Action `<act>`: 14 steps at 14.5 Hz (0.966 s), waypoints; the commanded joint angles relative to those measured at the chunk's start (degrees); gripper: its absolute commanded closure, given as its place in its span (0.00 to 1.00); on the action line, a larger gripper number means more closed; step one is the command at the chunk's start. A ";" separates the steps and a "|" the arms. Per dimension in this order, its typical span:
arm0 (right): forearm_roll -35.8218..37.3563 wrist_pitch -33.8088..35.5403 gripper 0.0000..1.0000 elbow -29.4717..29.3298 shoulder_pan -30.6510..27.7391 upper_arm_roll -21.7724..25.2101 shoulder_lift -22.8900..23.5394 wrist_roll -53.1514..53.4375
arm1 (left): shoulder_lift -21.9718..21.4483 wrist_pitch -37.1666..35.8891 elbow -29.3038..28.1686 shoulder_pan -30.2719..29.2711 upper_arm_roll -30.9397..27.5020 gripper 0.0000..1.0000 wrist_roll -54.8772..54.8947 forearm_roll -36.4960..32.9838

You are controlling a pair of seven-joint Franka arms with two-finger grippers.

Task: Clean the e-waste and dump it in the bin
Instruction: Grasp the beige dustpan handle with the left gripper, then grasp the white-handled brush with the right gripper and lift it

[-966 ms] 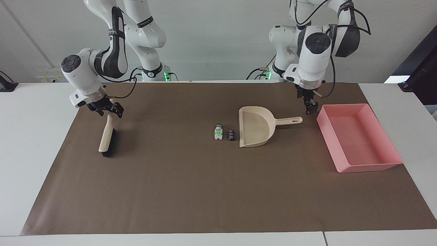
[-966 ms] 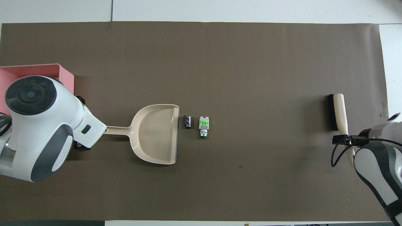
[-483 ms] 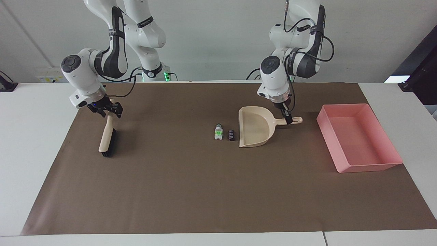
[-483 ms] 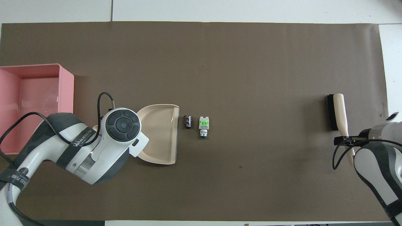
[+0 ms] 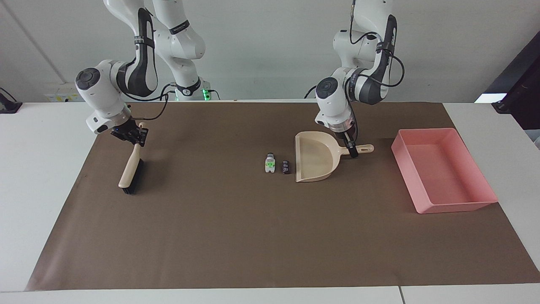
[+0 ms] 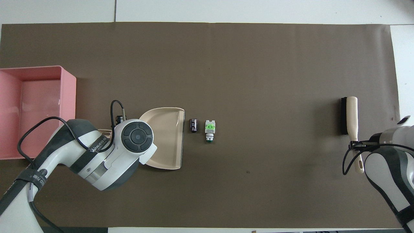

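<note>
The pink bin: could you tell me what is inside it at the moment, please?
Nothing shows inside the pink bin; in the facing view its whole floor is bare. Both e-waste pieces, the white block and the black piece, lie on the mat beside the dustpan.

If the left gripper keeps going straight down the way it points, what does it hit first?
The dustpan's handle: the left gripper points down right at it, near the pan end. The brown mat lies beneath the handle.

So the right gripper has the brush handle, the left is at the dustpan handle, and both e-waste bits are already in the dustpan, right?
Not quite: the overhead view shows the white block and the black piece on the mat beside the dustpan's mouth, not in it.
</note>
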State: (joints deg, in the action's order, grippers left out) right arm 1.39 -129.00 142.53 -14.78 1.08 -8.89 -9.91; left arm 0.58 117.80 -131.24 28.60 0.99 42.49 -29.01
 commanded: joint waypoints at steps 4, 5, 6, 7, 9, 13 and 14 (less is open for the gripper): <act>-0.07 10.67 1.00 -8.03 2.89 -0.91 0.81 0.07 | 0.04 1.38 -0.16 1.63 -0.73 0.76 -2.41 -1.67; -0.07 13.22 1.00 -10.14 5.17 -0.91 0.72 0.94 | 0.04 1.64 -0.07 1.63 -0.64 0.83 -2.50 -2.45; 0.10 15.16 1.00 -11.64 7.72 -0.99 0.72 3.38 | 0.04 1.73 -0.07 1.90 -0.64 0.90 -2.41 -2.72; 0.98 16.40 1.00 -12.88 11.57 -1.00 0.72 7.15 | 0.04 1.21 -0.07 1.99 -0.56 0.95 -2.24 -2.72; 1.07 16.85 1.00 -13.51 18.52 -1.00 0.90 12.17 | -0.40 0.33 0.19 1.99 -0.38 0.99 -1.89 -2.63; 0.90 16.06 1.00 -13.51 31.71 -1.08 1.59 24.37 | 0.04 -3.81 4.76 0.93 -0.47 1.00 3.21 -2.46; 0.98 15.54 1.00 -13.59 34.35 -1.08 2.30 27.55 | -0.05 -3.90 4.50 1.11 -0.47 1.00 3.39 -2.46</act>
State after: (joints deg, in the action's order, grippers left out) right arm 1.44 -112.87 129.72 15.78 -0.28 -8.08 12.59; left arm 0.66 115.58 -127.59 29.58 0.69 44.40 -30.50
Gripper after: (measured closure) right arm 0.749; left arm 0.670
